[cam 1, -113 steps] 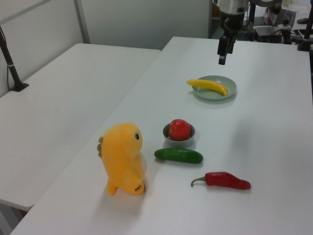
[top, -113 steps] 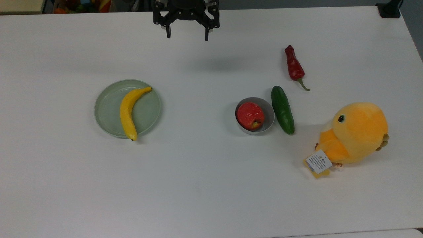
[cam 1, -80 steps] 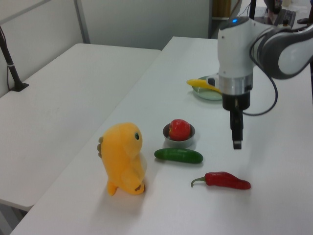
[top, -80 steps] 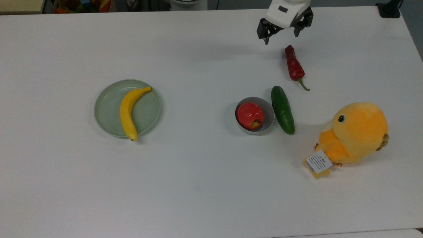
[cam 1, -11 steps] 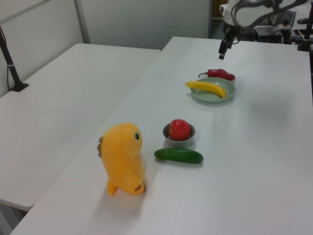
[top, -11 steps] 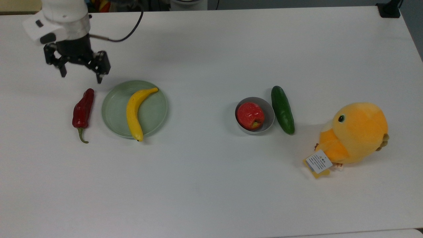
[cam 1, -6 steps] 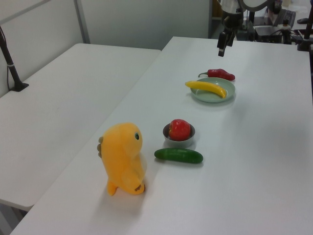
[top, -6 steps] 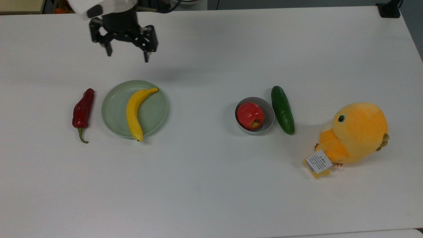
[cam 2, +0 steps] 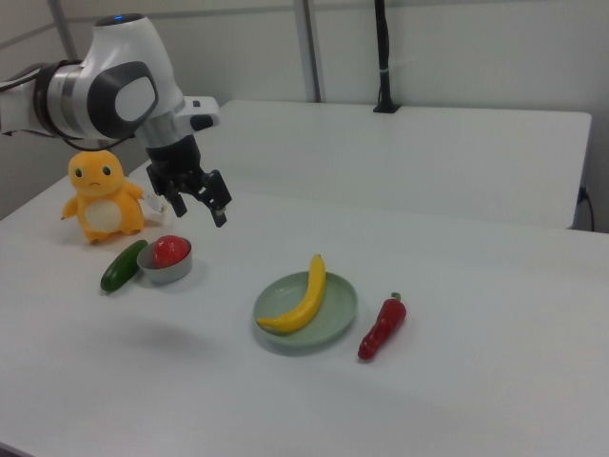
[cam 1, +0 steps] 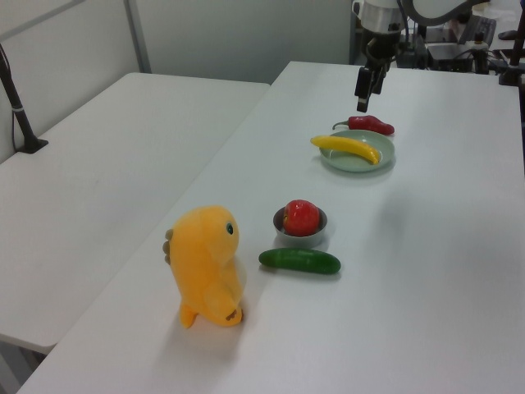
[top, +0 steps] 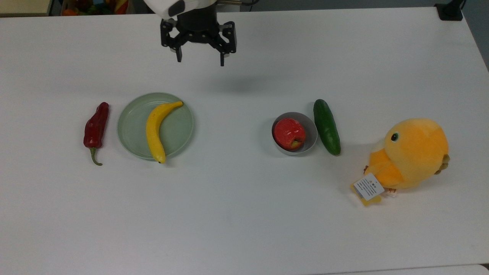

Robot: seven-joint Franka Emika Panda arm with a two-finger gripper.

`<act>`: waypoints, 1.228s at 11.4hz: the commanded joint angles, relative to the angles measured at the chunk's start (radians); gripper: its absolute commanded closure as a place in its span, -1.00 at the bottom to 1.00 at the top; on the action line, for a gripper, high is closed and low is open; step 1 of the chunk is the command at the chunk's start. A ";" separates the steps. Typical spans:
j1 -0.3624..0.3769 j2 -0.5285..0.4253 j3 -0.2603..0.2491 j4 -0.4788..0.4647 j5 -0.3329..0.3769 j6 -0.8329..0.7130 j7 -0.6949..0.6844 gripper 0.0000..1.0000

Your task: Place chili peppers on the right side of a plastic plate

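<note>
Empty and spread wide, my gripper hangs above bare table at the far edge in the top view, with nothing between its fingers; in the right view it sits high above the bowl end of the table. Going left to right across the top view: the chili lies flat on the table, stem toward the near edge, just beside the plate on the top view's left and apart from its rim. On the plate a banana lies across the middle, its lower tip over the rim. Further right stands a grey bowl with an apple, then a cucumber against it, then a yellow plush toy. In the right view the chili sits on the right view's right of the plate. I judge the placing step done and myself on the way down toward the chili; my next move calls for reaching it with my fingers open.
</note>
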 commanded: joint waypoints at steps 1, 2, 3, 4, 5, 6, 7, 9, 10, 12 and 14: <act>-0.001 -0.032 0.048 -0.032 0.015 -0.013 0.045 -1.00; -0.004 -0.033 0.063 -0.029 0.015 -0.014 0.051 -1.00; -0.004 -0.035 0.064 -0.029 0.015 -0.014 0.053 -1.00; -0.004 -0.035 0.064 -0.028 0.015 -0.014 0.055 -1.00; -0.004 -0.038 0.064 -0.028 0.015 -0.020 0.059 -1.00; -0.008 -0.045 0.065 -0.025 0.015 -0.040 0.062 -1.00; -0.008 -0.047 0.065 -0.023 0.016 -0.056 0.059 -1.00; -0.008 -0.054 0.065 -0.025 0.016 -0.082 0.050 -1.00; -0.008 -0.056 0.065 -0.025 0.015 -0.083 0.042 -1.00; -0.009 -0.056 0.064 -0.023 0.016 -0.086 -0.007 -1.00; -0.008 -0.058 0.064 -0.023 0.016 -0.086 -0.010 -1.00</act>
